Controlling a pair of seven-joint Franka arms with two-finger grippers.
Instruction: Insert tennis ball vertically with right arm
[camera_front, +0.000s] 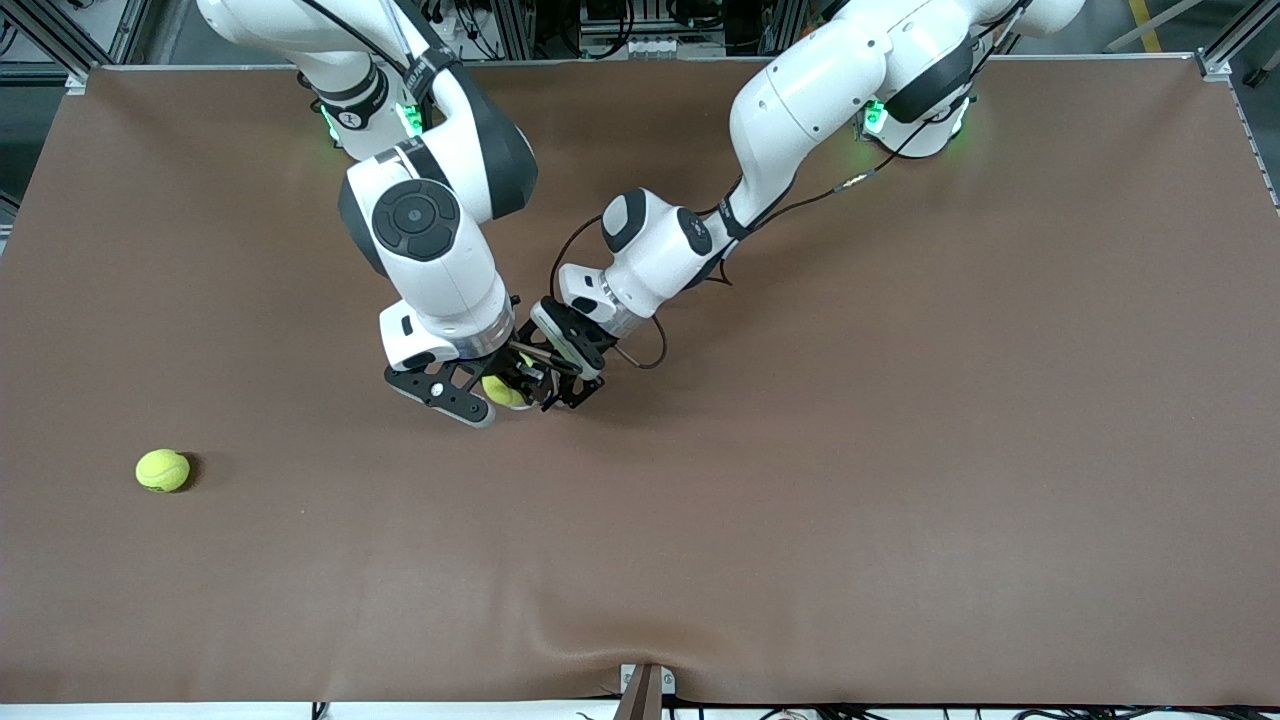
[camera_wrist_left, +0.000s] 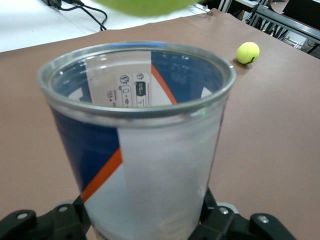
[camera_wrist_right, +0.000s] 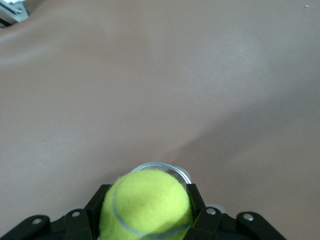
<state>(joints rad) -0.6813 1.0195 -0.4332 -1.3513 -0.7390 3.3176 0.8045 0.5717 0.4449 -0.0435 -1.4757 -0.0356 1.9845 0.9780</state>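
The right arm comes down from the top left of the front view. Its right claw sits near the middle of the picture, over the brown desk. This claw is squeezed tight on a yellow tennis ball. In the right wrist view the ball fills the space between the two black fingers, low in the middle of the frame. Just under the ball you can see a thin clear rim, the top of a tube.

The left arm comes from the top right of the front view and reaches toward the middle. Its left claw is right beside the right claw. In the left wrist view this claw holds a clear plastic tube, with a black finger pressed on each side of it near the bottom of the frame. The tube stands up and its mouth is open. It has a blue, white and orange label. A blurry bit of the held ball shows at the top edge of that view, over the open mouth.

A second tennis ball lies by itself on the desk, at the lower left of the front view, well apart from both claws. It shows in the upper right of the left wrist view.
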